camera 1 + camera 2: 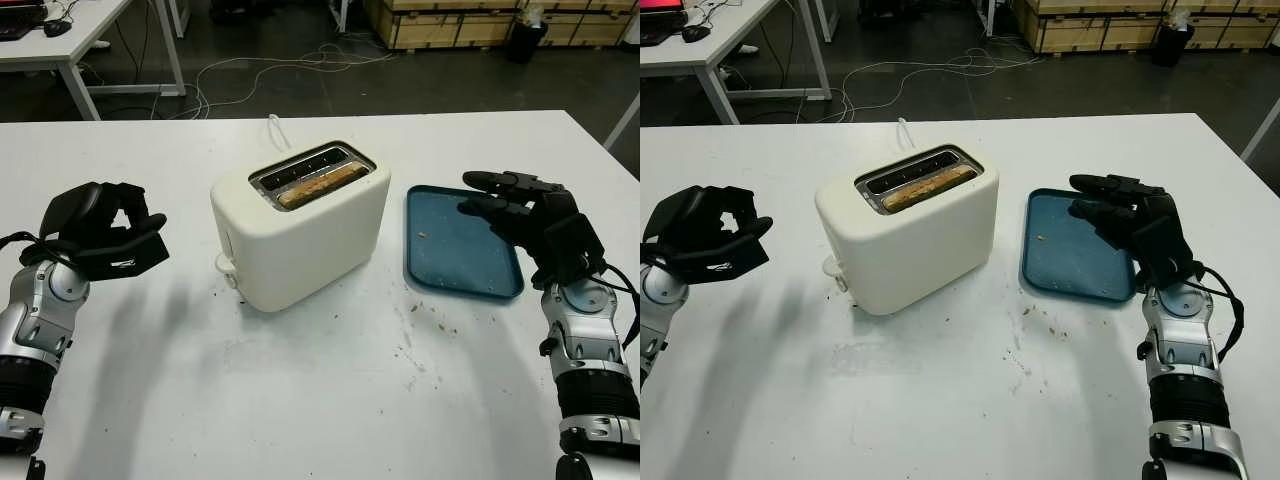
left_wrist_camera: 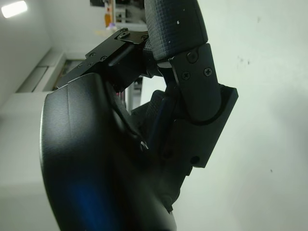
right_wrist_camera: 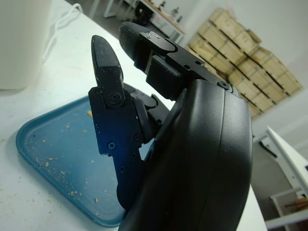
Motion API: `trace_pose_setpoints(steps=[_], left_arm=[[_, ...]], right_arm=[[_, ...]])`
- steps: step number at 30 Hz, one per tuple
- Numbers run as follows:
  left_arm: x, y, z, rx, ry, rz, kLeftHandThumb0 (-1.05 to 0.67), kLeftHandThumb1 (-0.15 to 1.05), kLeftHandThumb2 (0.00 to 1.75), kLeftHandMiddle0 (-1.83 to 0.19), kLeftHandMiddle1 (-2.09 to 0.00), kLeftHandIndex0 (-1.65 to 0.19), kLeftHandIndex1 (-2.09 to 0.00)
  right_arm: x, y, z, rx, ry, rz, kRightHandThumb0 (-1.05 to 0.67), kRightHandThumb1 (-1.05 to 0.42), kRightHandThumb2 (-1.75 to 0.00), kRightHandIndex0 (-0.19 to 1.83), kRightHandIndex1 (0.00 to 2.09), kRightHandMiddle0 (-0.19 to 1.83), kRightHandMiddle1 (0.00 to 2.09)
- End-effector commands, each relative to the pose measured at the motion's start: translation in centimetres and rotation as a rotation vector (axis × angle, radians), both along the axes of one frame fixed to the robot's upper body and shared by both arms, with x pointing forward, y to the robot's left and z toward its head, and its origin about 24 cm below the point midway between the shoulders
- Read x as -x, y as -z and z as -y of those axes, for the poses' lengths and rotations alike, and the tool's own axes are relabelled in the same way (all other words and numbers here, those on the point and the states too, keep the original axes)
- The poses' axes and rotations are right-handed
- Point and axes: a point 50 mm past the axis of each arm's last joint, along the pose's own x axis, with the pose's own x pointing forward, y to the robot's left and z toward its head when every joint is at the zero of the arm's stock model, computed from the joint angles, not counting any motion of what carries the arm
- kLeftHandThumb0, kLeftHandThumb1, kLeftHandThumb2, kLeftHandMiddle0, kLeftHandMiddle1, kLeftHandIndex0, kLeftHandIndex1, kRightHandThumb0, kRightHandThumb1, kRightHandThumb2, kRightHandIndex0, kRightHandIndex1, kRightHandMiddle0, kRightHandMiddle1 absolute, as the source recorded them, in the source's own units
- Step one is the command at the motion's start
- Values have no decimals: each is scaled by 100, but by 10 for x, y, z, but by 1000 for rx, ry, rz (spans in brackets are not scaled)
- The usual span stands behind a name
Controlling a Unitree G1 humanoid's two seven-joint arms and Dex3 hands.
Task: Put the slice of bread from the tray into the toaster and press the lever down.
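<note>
The left hand (image 1: 105,235) hangs above the white worktop (image 1: 300,400) at its near left part. It holds nothing, and its fingers (image 2: 180,43) are curled in toward the palm. The right hand (image 1: 1130,225) is on the other side, over the near right edge of the blue tray (image 1: 1075,250). It also holds nothing and it is open, with the fingers (image 3: 108,72) reaching out over the tray.

The tray lies flat on the worktop, partly under the right hand and just beyond it toward the middle. Some small crumbs lie on its surface, and more crumbs (image 1: 420,330) lie on the worktop near the tray's closer corner.

Between the two hands, a little farther than both of them, stands the cream-white toaster (image 1: 300,235). It is nearer to the tray than to the left hand, and it does not touch the tray. The slice of bread (image 1: 320,185) sits in the toaster slot on the side closer to the robot, and its brown top edge is visible in the opening. The lever (image 1: 224,263) is a small white knob on the end of the toaster that faces the left hand, low on that end. A white cord (image 1: 275,128) leaves the toaster at the far side.

Beyond the worktop there is a dark floor with cables (image 1: 260,70), another table (image 1: 70,40) at the far left, and wooden crates (image 1: 480,20) at the far right.
</note>
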Motion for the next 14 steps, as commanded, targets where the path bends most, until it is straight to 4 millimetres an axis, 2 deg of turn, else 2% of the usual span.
trace_pose_setpoints(steps=[1, 14], left_arm=[[-5, -1, 7, 12, 26, 23, -105, 92, 85, -157, -175, -149, -175], [-6, 3, 13, 32, 52, 53, -105, 92, 85, -157, -175, -146, -175]], right_arm=[[-3, -3, -4, -5, -19, 13, -48, -92, -3, 101, 37, 105, 1], [0, 0, -9, 17, -38, 8, -50, -92, -7, 100, 33, 102, 0]])
